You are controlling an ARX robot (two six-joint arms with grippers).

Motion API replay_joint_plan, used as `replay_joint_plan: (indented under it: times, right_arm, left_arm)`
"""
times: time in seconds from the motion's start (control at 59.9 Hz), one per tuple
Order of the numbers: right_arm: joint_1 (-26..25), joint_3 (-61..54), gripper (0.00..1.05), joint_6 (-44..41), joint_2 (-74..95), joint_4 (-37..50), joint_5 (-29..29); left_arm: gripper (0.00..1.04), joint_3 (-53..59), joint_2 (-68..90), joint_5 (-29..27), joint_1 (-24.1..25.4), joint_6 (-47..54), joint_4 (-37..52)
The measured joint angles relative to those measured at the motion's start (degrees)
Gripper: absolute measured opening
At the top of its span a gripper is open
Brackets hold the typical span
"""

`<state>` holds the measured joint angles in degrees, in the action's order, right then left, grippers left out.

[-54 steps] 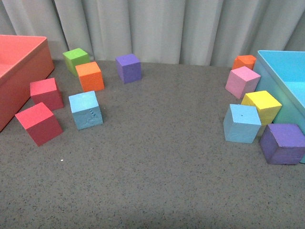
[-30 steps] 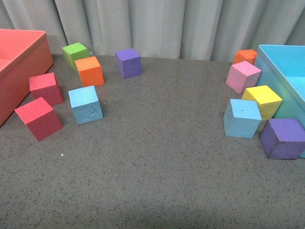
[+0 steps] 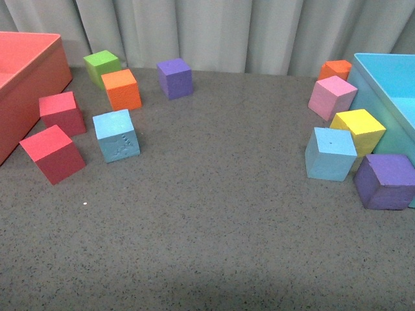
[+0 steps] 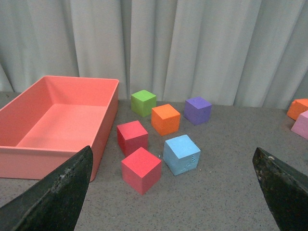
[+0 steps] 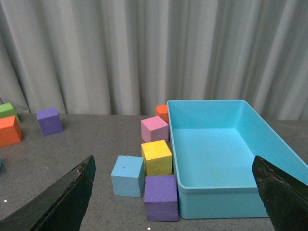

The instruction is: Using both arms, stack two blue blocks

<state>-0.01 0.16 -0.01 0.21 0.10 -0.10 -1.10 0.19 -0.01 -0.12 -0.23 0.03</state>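
One sky-blue block with small dents [image 3: 117,135] sits at the left of the grey table, beside two red cubes; it also shows in the left wrist view [image 4: 181,154]. The other sky-blue block [image 3: 330,153] sits at the right, next to a yellow and a purple cube; it also shows in the right wrist view [image 5: 128,176]. Neither arm shows in the front view. My left gripper [image 4: 173,192] is open and empty, well back from the dented block. My right gripper [image 5: 173,192] is open and empty, well back from its block.
A large red bin [image 3: 26,84] stands at the left edge, a large light-blue bin [image 3: 389,84] at the right edge. Green [image 3: 102,67], orange [image 3: 122,89] and purple [image 3: 175,78] cubes sit at the back left. Orange [image 3: 334,69], pink [image 3: 332,98], yellow [image 3: 357,129] and purple [image 3: 385,181] cubes crowd the blue bin.
The front view has shifted slightly, so everything sits a little higher in the picture. No block has moved on the table.
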Motion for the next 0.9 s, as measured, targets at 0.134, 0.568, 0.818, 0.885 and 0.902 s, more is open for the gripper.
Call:
replay_joint_plan:
  times: [0.134, 0.568, 0.818, 0.885, 0.902]
  right_arm:
    - [0.00, 0.00, 0.95, 0.00, 0.00, -0.02, 0.00]
    - [3.76, 2.86, 0.95, -7.93, 12.24, 4.57, 18.32]
    - [6.97, 20.98, 0.95, 3.85, 57.07, 16.46, 9.40]
    - [7.32, 26.62, 0.95, 7.04, 66.86, 14.75, 7.17]
    - [7.32, 27.50, 0.95, 7.52, 68.11, 14.32, 6.67]
  left_arm:
    - [0.98, 0.00, 0.00, 0.00, 0.00, 0.00, 0.00]
    - [0.98, 0.00, 0.00, -0.02, 0.00, 0.00, 0.00]
    - [0.98, 0.00, 0.00, -0.02, 0.00, 0.00, 0.00]
    - [0.98, 0.00, 0.00, -0.02, 0.00, 0.00, 0.00]
    - [0.98, 0.00, 0.00, -0.02, 0.00, 0.00, 0.00]
